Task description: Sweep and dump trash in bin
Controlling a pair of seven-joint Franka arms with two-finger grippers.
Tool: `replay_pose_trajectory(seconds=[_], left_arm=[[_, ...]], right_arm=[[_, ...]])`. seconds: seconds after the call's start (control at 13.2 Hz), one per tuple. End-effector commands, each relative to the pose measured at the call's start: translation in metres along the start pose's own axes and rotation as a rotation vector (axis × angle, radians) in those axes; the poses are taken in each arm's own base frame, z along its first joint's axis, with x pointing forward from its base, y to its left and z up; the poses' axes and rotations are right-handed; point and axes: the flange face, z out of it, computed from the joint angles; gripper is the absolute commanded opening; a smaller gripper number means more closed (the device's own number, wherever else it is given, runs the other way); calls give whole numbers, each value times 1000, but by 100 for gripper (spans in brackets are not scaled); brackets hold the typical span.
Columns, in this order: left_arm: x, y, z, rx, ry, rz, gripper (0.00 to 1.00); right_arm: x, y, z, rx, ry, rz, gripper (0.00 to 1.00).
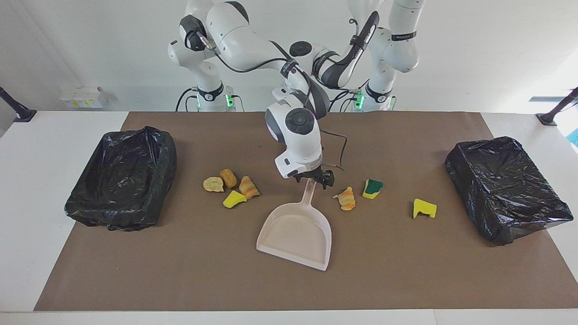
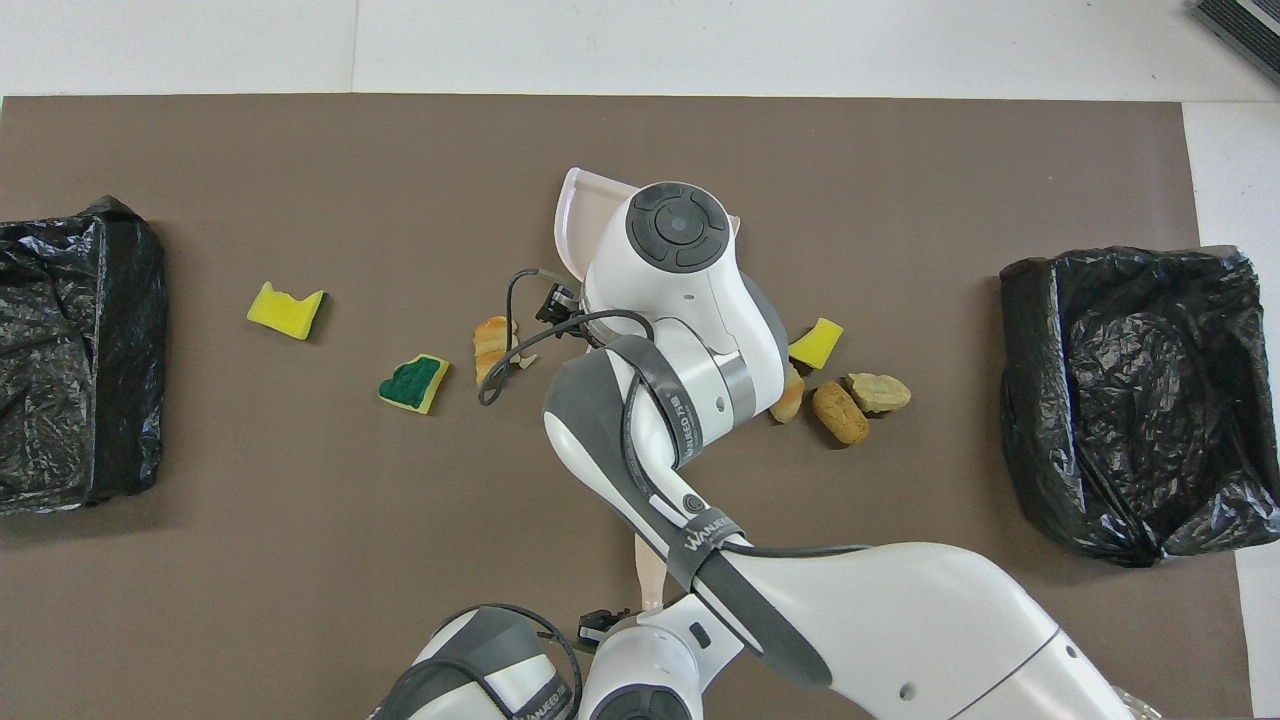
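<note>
A pale pink dustpan (image 1: 295,232) lies mid-table, handle toward the robots. My right gripper (image 1: 314,178) is down at the handle's top end, open, with a finger on each side of it. In the overhead view the right arm covers most of the dustpan (image 2: 580,215). Trash scraps lie beside the handle: several (image 1: 234,199) toward the right arm's end, and an orange-striped one (image 1: 347,198), a green-topped one (image 1: 372,188) and a yellow one (image 1: 424,208) toward the left arm's end. My left gripper (image 2: 600,625) is close to the robots beside a pale stick (image 2: 650,575); its fingers are hidden.
An open bin lined with a black bag (image 1: 122,178) stands at the right arm's end of the brown mat. A second bin wrapped in a black bag (image 1: 505,189) stands at the left arm's end.
</note>
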Motion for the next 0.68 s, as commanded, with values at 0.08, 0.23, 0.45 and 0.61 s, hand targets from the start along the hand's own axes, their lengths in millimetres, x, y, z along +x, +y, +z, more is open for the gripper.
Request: replay_pose_trajectory(seconds=[0.08, 0.23, 0.45, 0.61], left_arm=[[-4, -7, -2, 19, -12, -20, 5], [1, -16, -11, 28, -22, -37, 0], [1, -24, -15, 56, -52, -49, 0], [6, -41, -28, 76, -78, -81, 0]], right_arm=[[5, 4, -1, -3, 18, -29, 58], [8, 6, 2, 5, 13, -19, 38], [11, 3, 3, 56, 42, 3, 0], [11, 5, -4, 52, 41, 6, 0]])
